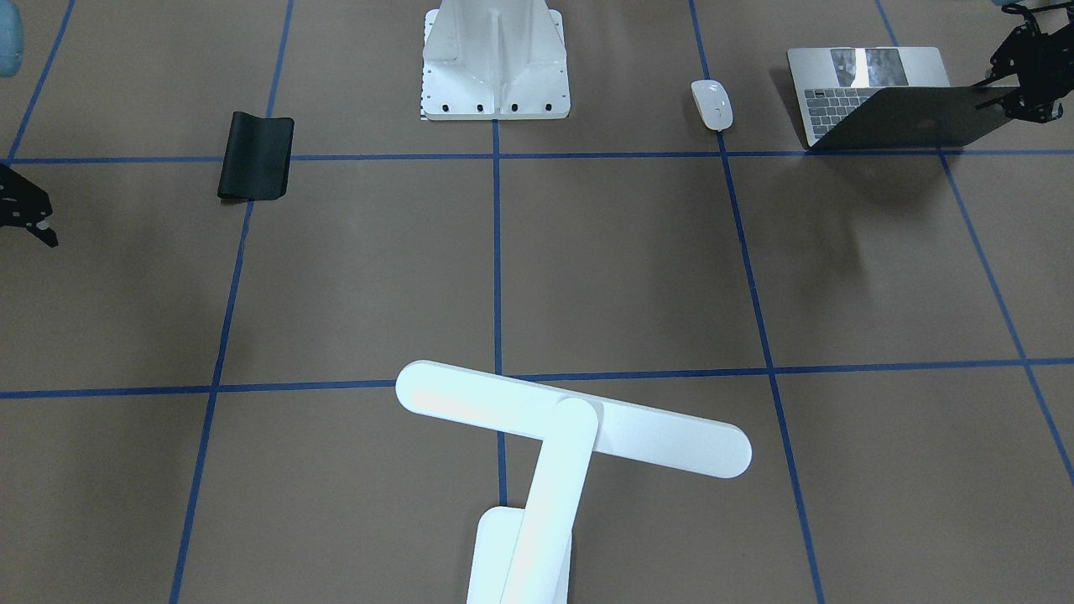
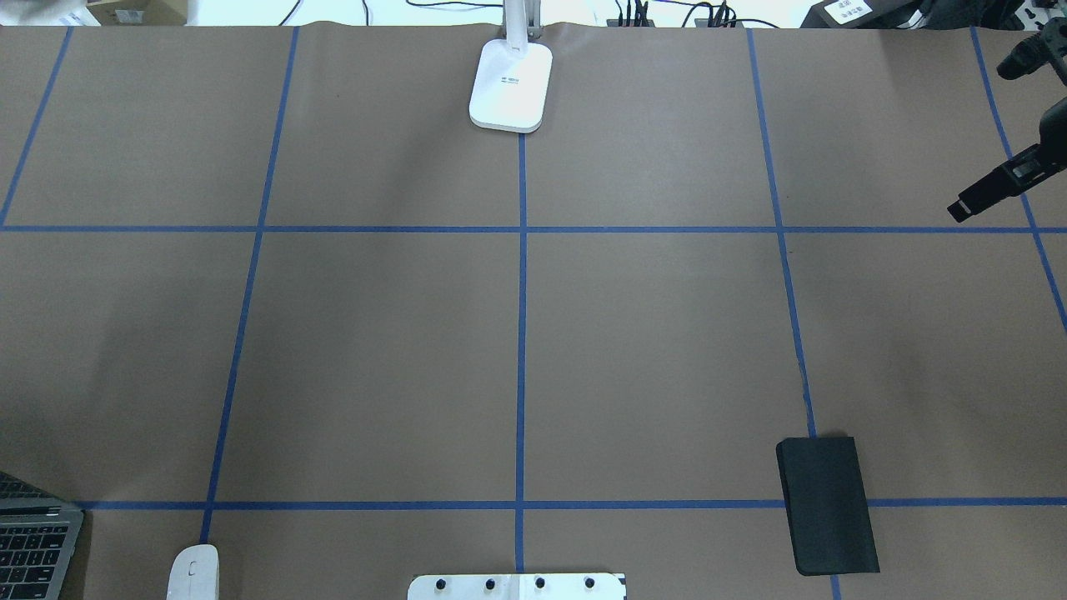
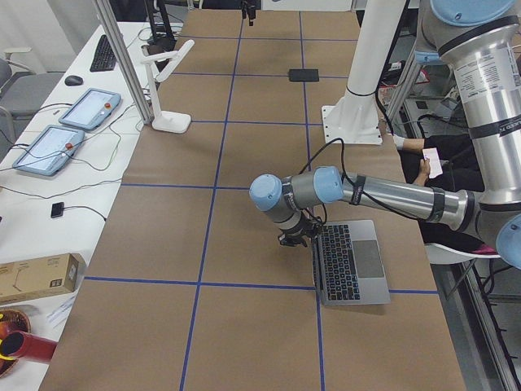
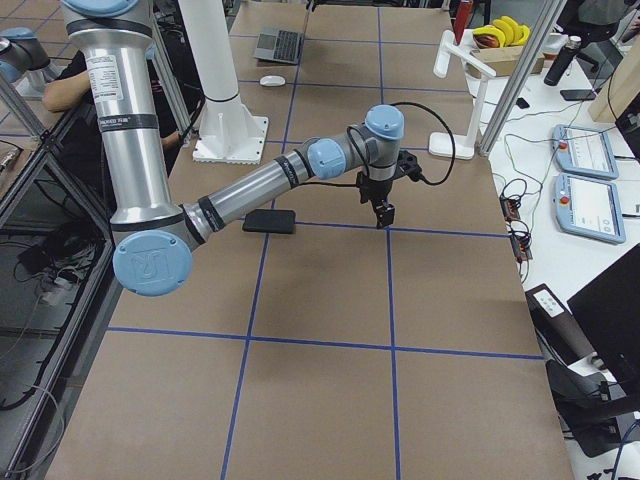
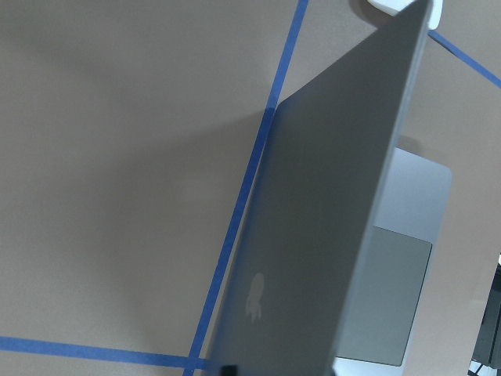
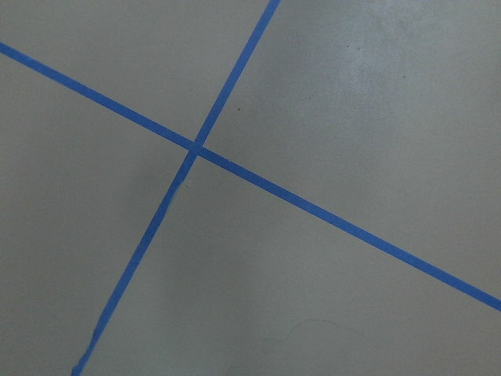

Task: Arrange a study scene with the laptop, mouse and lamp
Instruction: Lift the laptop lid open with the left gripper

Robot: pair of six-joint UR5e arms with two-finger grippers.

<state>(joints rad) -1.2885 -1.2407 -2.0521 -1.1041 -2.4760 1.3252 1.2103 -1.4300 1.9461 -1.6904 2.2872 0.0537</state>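
Observation:
The grey laptop point(image 1: 873, 113) stands partly open at the near left of the table, with its keys and trackpad showing. My left gripper point(image 1: 994, 94) is closing at the free edge of its lid. The left wrist view shows the lid point(image 5: 313, 235) with its logo from close up. The white mouse point(image 1: 711, 104) lies beside the laptop, toward the pedestal. The white lamp stands at the far middle, with its bar head point(image 1: 570, 419) over the table and its base point(image 2: 510, 86) at the edge. My right gripper point(image 2: 959, 210) hovers open and empty at the far right.
A black flexible pad point(image 2: 827, 506) lies on the near right. The white flanged pedestal point(image 1: 495, 59) stands at the near middle. Blue tape lines divide the brown table point(image 2: 650, 350) into squares. Cables and tablets lie beyond the far edge.

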